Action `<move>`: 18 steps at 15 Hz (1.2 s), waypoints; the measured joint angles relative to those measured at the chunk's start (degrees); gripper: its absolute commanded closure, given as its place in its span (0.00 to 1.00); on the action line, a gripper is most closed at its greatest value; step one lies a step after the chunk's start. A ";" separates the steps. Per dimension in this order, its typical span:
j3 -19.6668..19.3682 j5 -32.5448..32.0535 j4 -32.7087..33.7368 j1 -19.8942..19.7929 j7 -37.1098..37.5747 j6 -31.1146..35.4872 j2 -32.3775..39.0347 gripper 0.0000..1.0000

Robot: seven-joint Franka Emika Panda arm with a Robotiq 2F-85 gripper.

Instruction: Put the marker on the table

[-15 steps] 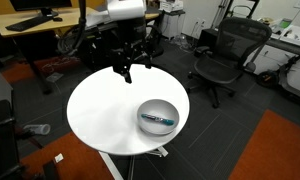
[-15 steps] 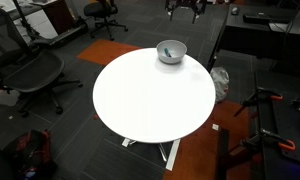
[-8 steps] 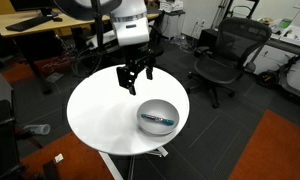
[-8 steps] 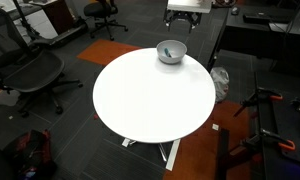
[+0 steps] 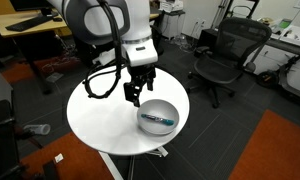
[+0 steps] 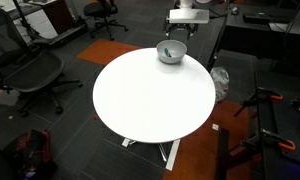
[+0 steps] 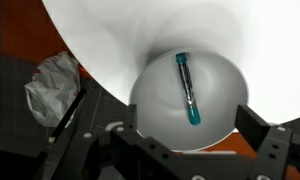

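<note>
**A:** Start with what's nearest in the wrist view. What is the pincer [image 7: 185, 128] doing?

**B:** Its jaws are spread wide with nothing between them. One finger shows at about 7 o'clock of the picture and the other at about 4 o'clock. It hangs over the grey bowl [image 7: 155, 95].

**A:** And the marker?

**B:** The marker [image 7: 187, 88] lies flat on the bottom of the bowl, apart from the pincer. The bowl stands on the tabletop [image 7: 110, 30], close to its edge.

**A:** So how far along is the task?

**B:** I'd say none of it is done yet. The marker hasn't been grasped, lifted or set down. What's left is to close on it, carry it over the rim and lay it on bare white.

**A:** Which way does it point?

**B:** Its long axis runs almost 12 to 6, with the near end tipped toward 5. That near end is bright teal. The jaws' gap lies roughly 9 to 3, so it crosses the marker.

**A:** And from farther off?

**B:** In an exterior view the pincer [image 5: 136, 92] hovers at about 10 o'clock of the bowl [image 5: 155, 104].
</note>
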 measured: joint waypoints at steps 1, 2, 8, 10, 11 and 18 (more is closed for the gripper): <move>0.00 1.05 0.42 -0.04 -1.51 0.07 0.67 0.00; 0.00 2.05 0.83 -0.08 -3.04 0.20 1.33 0.00; -0.01 6.10 3.57 -0.35 -9.34 0.27 5.13 0.00; -0.17 6.42 4.39 -0.43 -10.17 0.27 6.43 0.00; -0.27 6.51 4.85 -0.47 -10.36 0.27 7.11 0.00; -1.34 7.74 8.12 -0.93 -10.51 0.27 11.57 0.00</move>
